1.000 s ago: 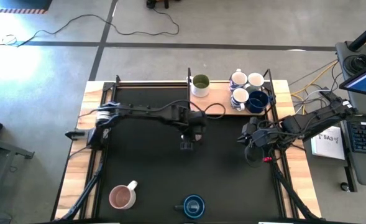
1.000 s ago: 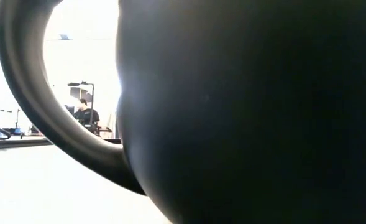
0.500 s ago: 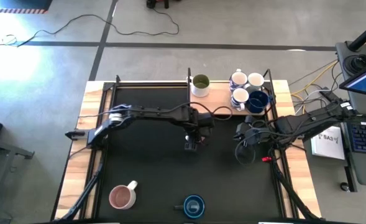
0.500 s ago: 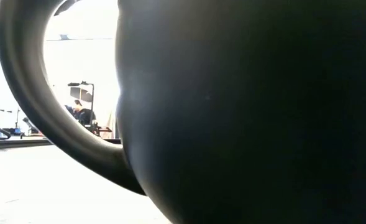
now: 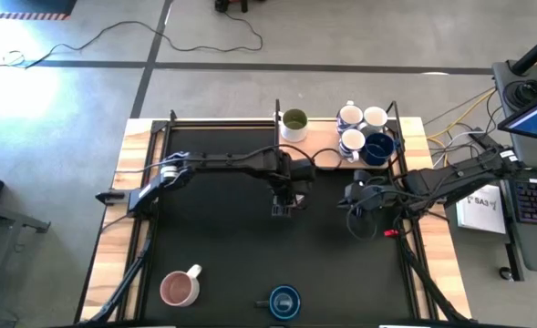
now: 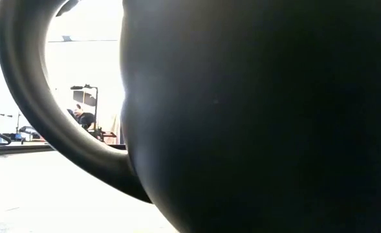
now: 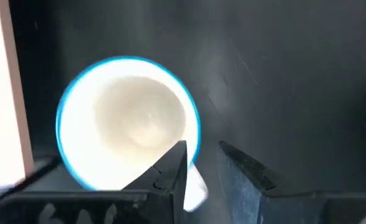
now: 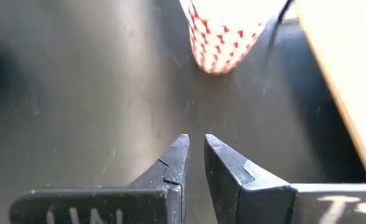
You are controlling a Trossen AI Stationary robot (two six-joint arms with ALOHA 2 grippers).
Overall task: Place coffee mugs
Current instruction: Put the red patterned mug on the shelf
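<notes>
Seven small round ceramic coffee mugs show in the high view: a white one with a green inside (image 5: 294, 123) and a cluster of four white and dark blue ones (image 5: 364, 133) stand on the wooden strip at the table's (image 5: 213, 246) far edge, while a pink-lined mug (image 5: 180, 287) and a dark blue mug (image 5: 284, 301) sit on the black mat near its front edge, with the left gripper (image 5: 283, 206) over the mat's middle and the right gripper (image 5: 349, 199) over the mat's right side. Low view: one dark mug's body and looped handle (image 6: 255, 116) fill nearly the whole picture, with a person (image 6: 83, 118) far off in the room seen through the handle. Left wrist view: the left gripper's fingers (image 7: 170, 171) stand partly apart around the handle of a white mug with a blue rim (image 7: 128, 121) on the black mat, whether gripping it I cannot tell; right wrist view: the right gripper's fingers (image 8: 223, 165) are nearly closed on nothing, pointing toward a white cup with red marks (image 8: 223, 31).
</notes>
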